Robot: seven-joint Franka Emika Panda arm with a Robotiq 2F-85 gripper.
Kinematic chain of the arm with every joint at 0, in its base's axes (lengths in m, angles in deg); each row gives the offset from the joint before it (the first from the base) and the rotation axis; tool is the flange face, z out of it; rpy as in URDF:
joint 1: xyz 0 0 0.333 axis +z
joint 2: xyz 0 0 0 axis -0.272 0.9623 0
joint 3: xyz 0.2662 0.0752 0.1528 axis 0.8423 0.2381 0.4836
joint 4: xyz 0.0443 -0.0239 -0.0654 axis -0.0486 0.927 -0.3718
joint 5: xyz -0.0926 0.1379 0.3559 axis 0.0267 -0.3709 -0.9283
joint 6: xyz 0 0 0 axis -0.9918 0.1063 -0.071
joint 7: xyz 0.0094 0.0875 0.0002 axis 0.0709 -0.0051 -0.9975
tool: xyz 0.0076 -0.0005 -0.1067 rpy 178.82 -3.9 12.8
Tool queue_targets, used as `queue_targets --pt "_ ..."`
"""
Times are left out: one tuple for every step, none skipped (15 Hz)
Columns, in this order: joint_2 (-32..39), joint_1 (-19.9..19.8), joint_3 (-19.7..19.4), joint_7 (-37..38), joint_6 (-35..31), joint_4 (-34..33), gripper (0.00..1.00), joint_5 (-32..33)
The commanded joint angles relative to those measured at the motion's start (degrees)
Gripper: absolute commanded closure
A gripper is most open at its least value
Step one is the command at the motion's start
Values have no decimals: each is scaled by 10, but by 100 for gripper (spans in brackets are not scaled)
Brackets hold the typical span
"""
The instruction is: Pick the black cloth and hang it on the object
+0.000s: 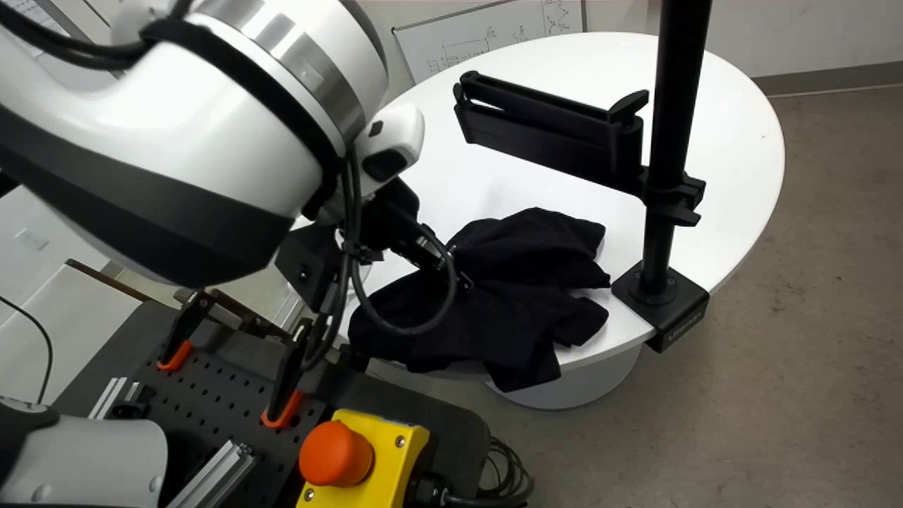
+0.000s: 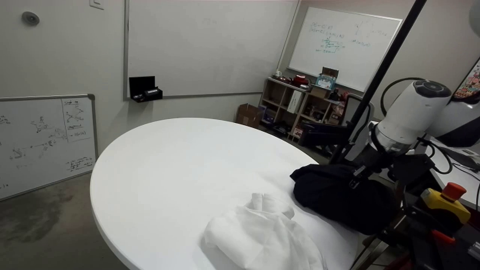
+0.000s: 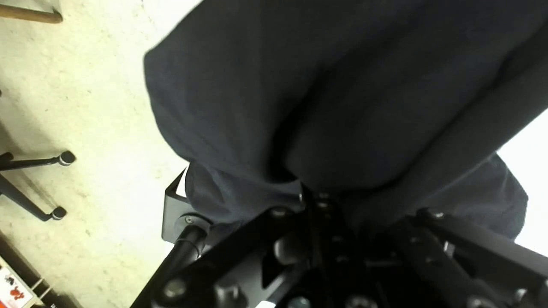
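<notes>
The black cloth [image 1: 508,331] lies crumpled on the white round table, with its near part hanging over the edge. It also shows in an exterior view [image 2: 333,202] and fills much of the wrist view [image 3: 239,94]. My gripper [image 1: 460,268] holds part of the cloth up above the table. Its fingers look nearly together with bunched cloth between them in the wrist view [image 3: 329,203]; cloth hides one finger there. A black stand [image 1: 670,127] with a folded side arm [image 1: 550,127] is clamped at the table edge beside the cloth. Its arm also shows in an exterior view [image 2: 322,135].
A crumpled white cloth [image 2: 262,240] lies on the white table [image 2: 180,161], beside the black cloth. A yellow emergency-stop box [image 1: 398,451] and black clamps [image 1: 286,381] sit on the robot's dark base. A whiteboard [image 1: 487,42] leans behind the table.
</notes>
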Motion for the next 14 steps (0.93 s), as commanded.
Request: queue_targets --pt "-98 1 -1 21 7 60 97 30" --pt "-118 0 0 24 7 70 97 33" --pt "-138 2 -1 22 7 80 97 29" --pt "-153 5 -4 12 8 91 97 22" --pt "-162 9 -9 -9 8 99 97 9" --pt "-174 11 -11 -18 10 108 97 2" --pt "-189 10 -12 -22 13 116 97 0" --pt "-202 10 -15 -30 15 124 97 -4" --pt "-216 9 -17 -37 15 132 97 -8" --pt "-228 7 -20 -47 14 139 97 -12" --pt "-240 6 -25 -64 11 145 97 -22" --pt "-254 4 -28 -78 11 153 97 -29" --pt "-267 2 -32 -99 11 161 97 -40" --pt "-278 0 -36 -125 11 168 97 -55"
